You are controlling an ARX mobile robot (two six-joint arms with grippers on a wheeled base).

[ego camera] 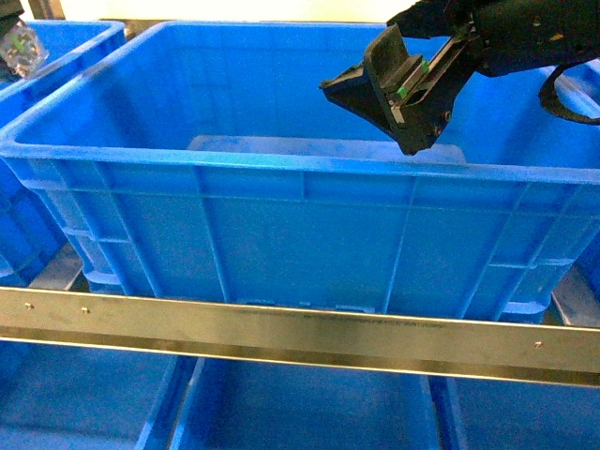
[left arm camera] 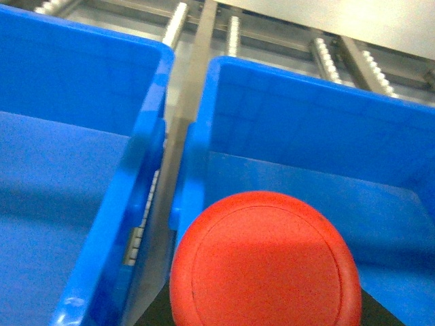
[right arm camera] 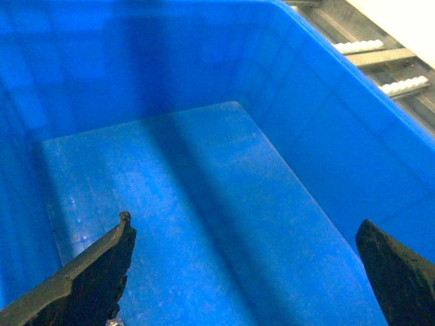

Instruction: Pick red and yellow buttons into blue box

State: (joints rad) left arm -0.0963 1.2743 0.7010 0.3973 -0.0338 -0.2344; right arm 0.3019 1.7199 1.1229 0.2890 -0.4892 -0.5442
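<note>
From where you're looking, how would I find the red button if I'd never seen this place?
Look for the two blue bins standing side by side with a grey metal rail running between them. To the right of the rail's near end, at the bottom of the left wrist view, is the red button, held in my left gripper. It is the only round, red thing among all that blue.

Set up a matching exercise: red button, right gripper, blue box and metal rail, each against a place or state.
1. red button
2. right gripper
3. blue box
4. metal rail

A. open, above the crate's inside
B. in the lower middle of the left wrist view
C. runs across the front, low down
D. ribbed side walls

Pairs: 1-B, 2-A, 3-D, 4-C
</note>
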